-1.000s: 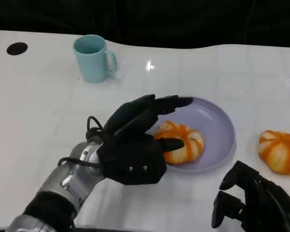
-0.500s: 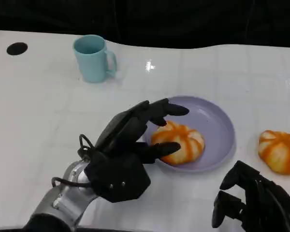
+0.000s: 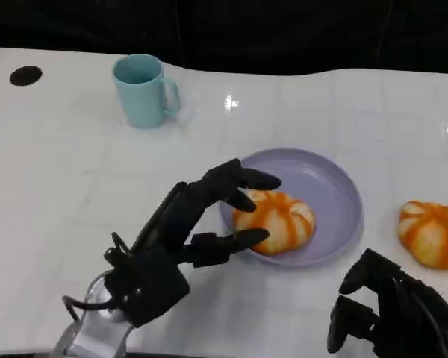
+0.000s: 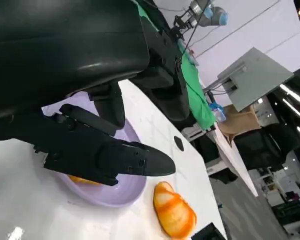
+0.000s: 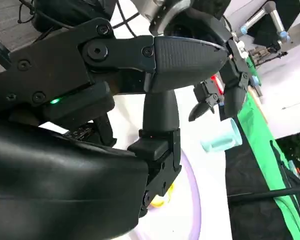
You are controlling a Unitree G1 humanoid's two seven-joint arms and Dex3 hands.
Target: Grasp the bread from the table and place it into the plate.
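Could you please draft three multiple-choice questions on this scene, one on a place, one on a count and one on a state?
1. Where does the mug stand?
A. on the plate
B. on the table, at its far left
C. beside the right hand

2. How many orange buns are in the head view?
A. one
B. two
C. three

3. What is the left hand doing?
A. gripping the mug
B. lying flat on the table
C. open, fingers spread beside the bread on the plate

Answers:
1 B: the mug stands alone on the white table, well apart from the plate.
2 B: one bread lies in the plate, a second bun on the table to its right.
3 C: its fingers are apart and hold nothing.
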